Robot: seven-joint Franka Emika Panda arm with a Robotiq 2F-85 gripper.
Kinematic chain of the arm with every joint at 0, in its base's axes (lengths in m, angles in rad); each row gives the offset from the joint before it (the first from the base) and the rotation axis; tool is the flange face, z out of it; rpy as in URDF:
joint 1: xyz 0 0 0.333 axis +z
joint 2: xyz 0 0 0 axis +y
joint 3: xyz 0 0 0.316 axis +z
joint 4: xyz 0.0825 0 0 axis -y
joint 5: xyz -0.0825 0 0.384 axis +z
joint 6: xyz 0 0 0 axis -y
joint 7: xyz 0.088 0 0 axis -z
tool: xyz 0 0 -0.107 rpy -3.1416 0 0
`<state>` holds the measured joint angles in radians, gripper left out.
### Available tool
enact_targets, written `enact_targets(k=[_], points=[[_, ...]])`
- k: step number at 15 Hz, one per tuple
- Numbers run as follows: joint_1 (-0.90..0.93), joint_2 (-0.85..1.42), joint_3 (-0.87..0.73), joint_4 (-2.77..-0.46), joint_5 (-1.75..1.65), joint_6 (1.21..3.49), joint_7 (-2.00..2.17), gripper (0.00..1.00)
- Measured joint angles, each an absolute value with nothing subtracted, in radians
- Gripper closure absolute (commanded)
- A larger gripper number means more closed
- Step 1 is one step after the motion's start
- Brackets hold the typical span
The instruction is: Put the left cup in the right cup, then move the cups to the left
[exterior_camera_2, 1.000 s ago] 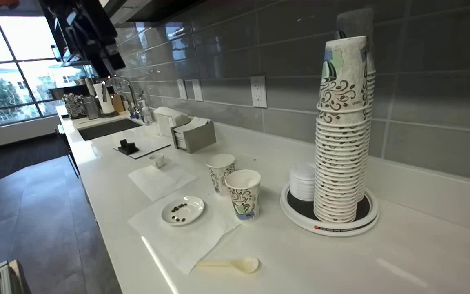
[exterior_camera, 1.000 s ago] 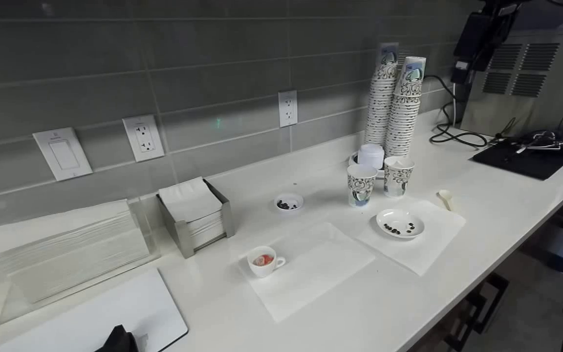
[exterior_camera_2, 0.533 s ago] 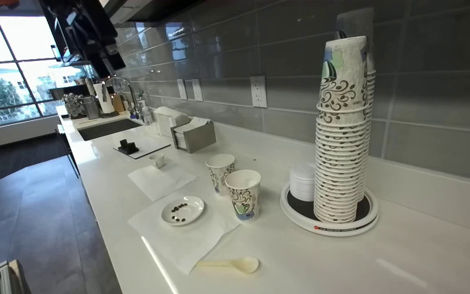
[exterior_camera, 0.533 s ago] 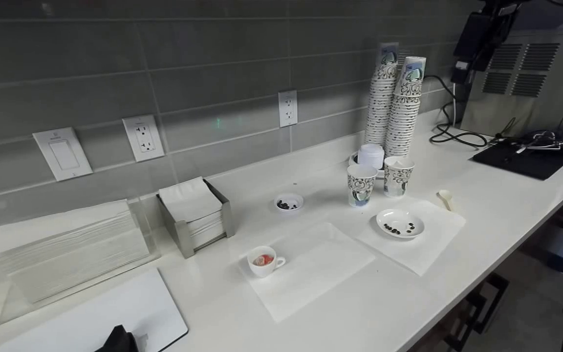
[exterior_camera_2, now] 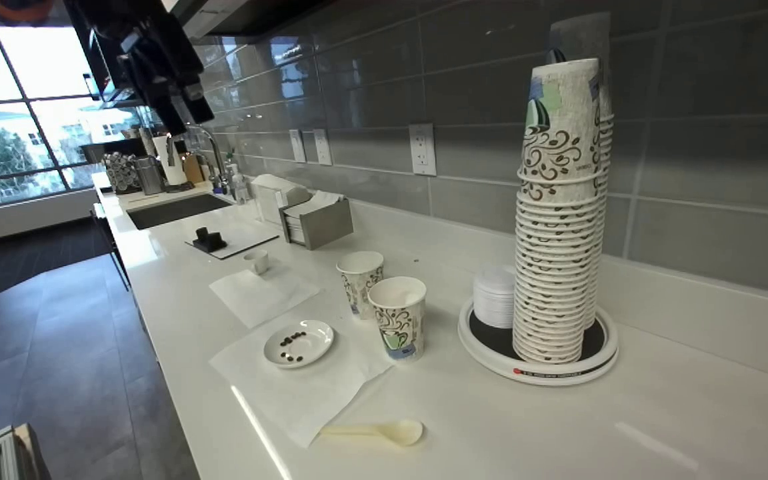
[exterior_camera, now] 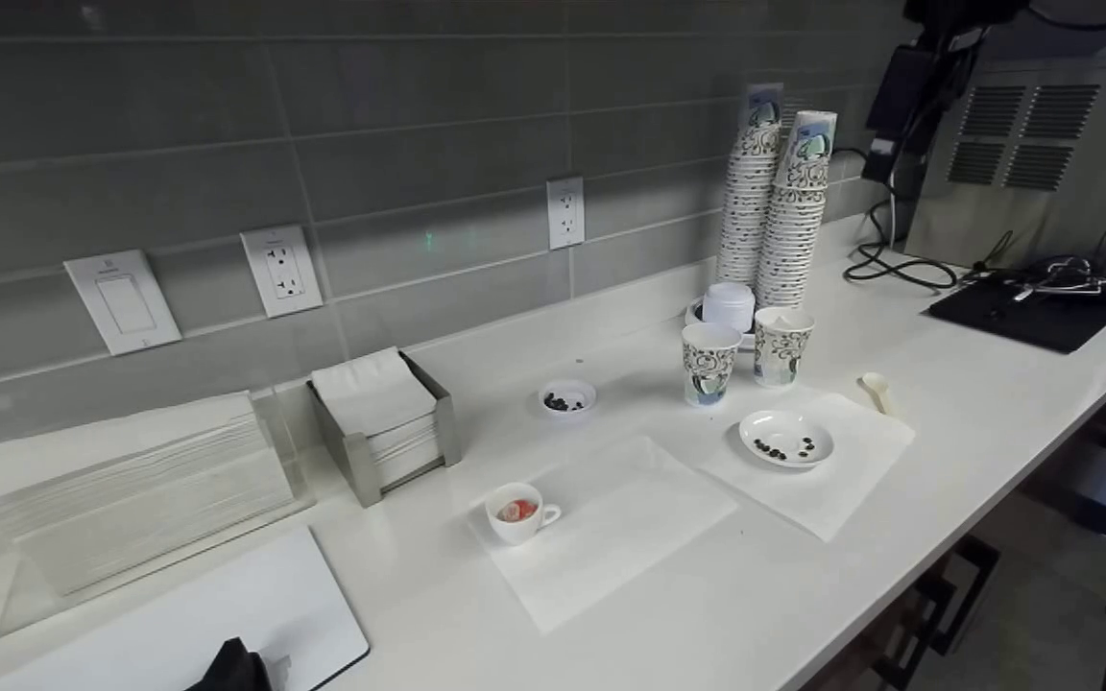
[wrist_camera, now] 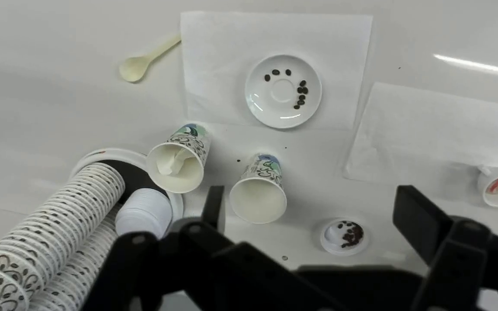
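The left cup is a white paper cup with a dark printed pattern, upright on the counter. The right cup looks alike and stands close beside it, with white paper inside. Both show in an exterior view, the left cup farther off and the right cup nearer. My gripper hangs high above the counter, apart from both cups. In the wrist view the gripper is wide open and empty. The left cup shows between its fingers, and the right cup lies outside them.
Tall cup stacks and white lids stand on a turntable by the cups. A saucer of beans, a spoon, a small bean dish, an espresso cup and a napkin holder stand around.
My gripper has moved slightly in the last half second, to the left in an exterior view and to the right and a little lower in an exterior view. The cups have not moved.
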<state>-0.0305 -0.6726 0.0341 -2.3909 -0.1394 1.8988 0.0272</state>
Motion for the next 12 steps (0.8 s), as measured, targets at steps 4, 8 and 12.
enact_targets(k=[4, 8, 12], points=[[0.031, -0.518, 0.066, -2.373, -0.137, 2.008, 0.028, 0.0], [0.036, -0.335, 0.074, -2.335, -0.131, 2.177, 0.061, 0.0], [0.023, -0.179, 0.047, -2.293, -0.098, 2.303, 0.099, 0.0]])
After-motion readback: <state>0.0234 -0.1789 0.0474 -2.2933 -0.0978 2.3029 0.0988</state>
